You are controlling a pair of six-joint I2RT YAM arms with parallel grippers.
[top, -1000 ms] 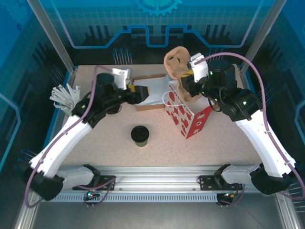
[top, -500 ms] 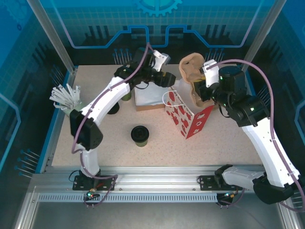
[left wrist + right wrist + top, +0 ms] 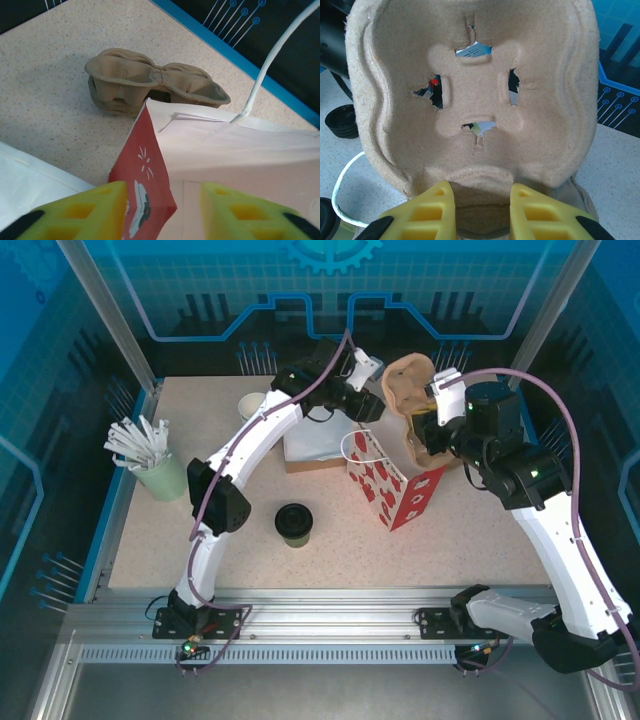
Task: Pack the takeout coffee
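Observation:
The takeout coffee, a dark green cup with a black lid, stands upright in the middle of the table, apart from both grippers. My left gripper reaches to the top of the red and white paper bag. Its yellow fingers straddle the bag's red corner fold with a gap still showing. My right gripper is shut on the rim of a brown pulp cup tray, held upright behind the bag.
A mint cup of white sticks stands at the left edge and a pale cup at the back. Flat white paper lies left of the bag. Another pulp tray rests on the table beyond the bag.
My left arm swung from the left to the bag's top and its fingers narrowed around the bag's edge. The right gripper carried the tray rightward.

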